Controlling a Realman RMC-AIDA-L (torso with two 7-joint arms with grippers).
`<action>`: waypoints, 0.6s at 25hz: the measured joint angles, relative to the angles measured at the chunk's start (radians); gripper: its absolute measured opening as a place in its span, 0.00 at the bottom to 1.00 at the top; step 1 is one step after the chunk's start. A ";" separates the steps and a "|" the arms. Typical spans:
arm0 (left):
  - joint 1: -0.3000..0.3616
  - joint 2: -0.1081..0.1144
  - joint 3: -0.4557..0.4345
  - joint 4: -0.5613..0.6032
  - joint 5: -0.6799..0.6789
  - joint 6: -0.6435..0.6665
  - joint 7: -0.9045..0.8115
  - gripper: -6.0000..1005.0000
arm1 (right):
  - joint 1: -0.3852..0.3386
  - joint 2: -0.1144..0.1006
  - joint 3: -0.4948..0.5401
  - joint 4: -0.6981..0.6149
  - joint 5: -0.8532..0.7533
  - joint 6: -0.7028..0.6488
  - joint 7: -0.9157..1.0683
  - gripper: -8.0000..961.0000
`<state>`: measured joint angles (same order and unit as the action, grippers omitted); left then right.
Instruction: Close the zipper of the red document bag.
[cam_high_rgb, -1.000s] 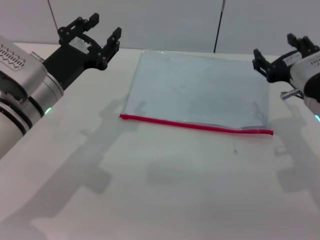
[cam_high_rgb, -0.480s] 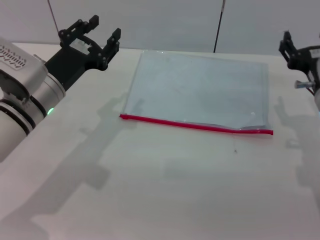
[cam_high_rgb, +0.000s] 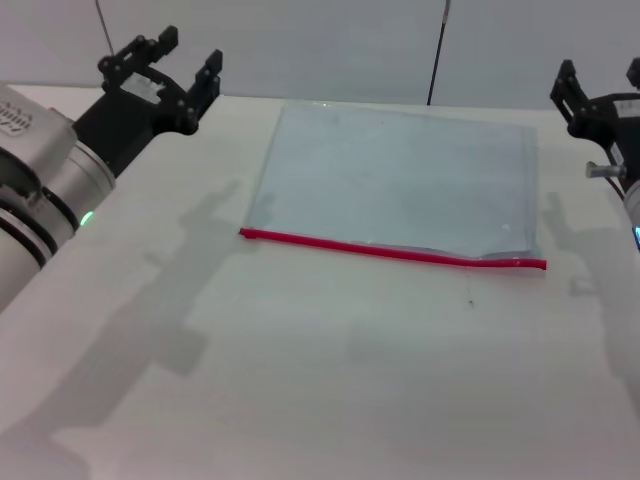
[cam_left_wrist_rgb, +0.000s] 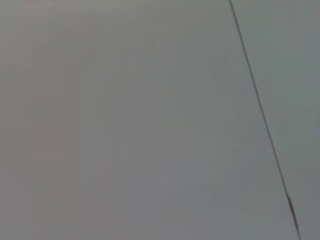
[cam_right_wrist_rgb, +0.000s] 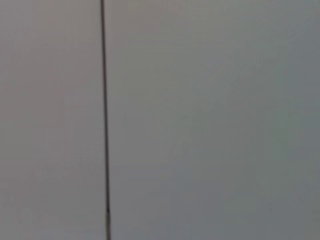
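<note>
A white table (cam_high_rgb: 330, 380) fills the foreground, marked by soft shadows. Behind it stands a plain grey wall (cam_high_rgb: 330, 45) with two thin dark vertical seams (cam_high_rgb: 437, 50), evenly lit.

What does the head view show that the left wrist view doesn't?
Only the head view shows the work: the red document bag lying flat on the table, its zipper along the near edge, the left gripper raised at far left with jaws open, and the right gripper at the right edge. The left wrist view shows nothing beyond a blank wall crossed by a thin dark line. Both show that wall.
</note>
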<state>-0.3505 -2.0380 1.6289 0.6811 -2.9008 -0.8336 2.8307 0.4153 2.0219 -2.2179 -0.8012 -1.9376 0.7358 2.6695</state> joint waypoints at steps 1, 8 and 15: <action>0.000 0.000 -0.007 -0.008 0.000 -0.013 -0.002 0.55 | 0.003 0.000 -0.009 0.005 -0.005 0.014 0.016 0.85; -0.002 0.001 -0.027 -0.035 0.000 -0.056 -0.004 0.55 | 0.038 0.007 -0.023 0.056 0.001 0.033 0.032 0.85; -0.042 0.000 -0.027 -0.093 0.000 -0.059 -0.001 0.55 | 0.049 0.009 -0.039 0.089 0.004 0.053 0.034 0.85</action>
<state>-0.3921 -2.0380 1.6014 0.5882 -2.9008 -0.8921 2.8294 0.4647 2.0307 -2.2572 -0.7120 -1.9338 0.7890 2.7038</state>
